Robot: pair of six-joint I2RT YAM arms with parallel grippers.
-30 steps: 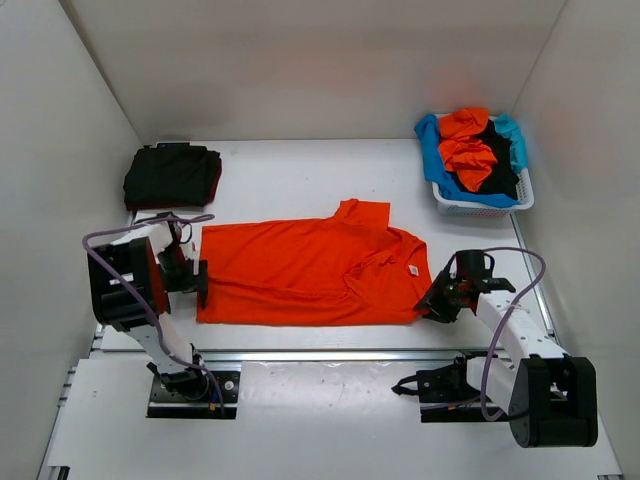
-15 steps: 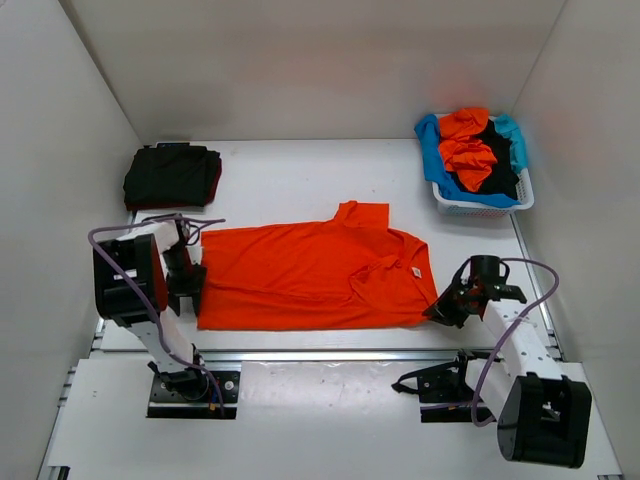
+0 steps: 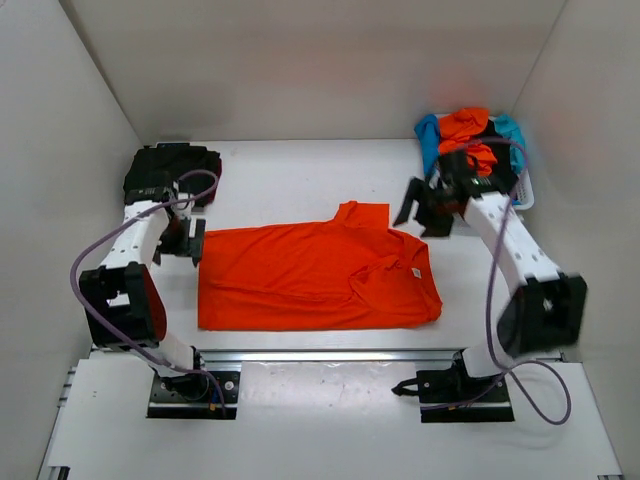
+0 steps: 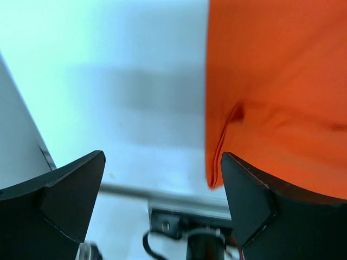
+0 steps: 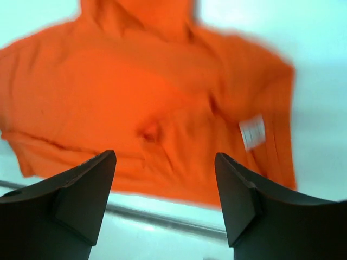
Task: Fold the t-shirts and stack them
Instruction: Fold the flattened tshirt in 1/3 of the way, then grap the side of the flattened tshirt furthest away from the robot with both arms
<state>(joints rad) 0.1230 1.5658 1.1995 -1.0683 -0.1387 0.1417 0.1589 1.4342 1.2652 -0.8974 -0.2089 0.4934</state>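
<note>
Both arms have swung from the near corners of the orange shirt [image 3: 315, 278] to its far side. The left gripper [image 3: 191, 240] is just beside the far left corner. The right gripper [image 3: 424, 210] hangs off the far right corner, in front of the basket [image 3: 526, 190]. Both claws stand wide open and empty (each wrist view shows only cloth and table [image 3: 300, 170] between the fingers). The orange shirt lies flat mid-table, folded lengthwise, with a flap poking out at its far edge and a white tag [image 3: 412, 270] face up near the right end. A dark folded stack [image 3: 172, 173] sits at the table's far left corner. Orange, blue and black cloth is heaped in the basket.
</note>
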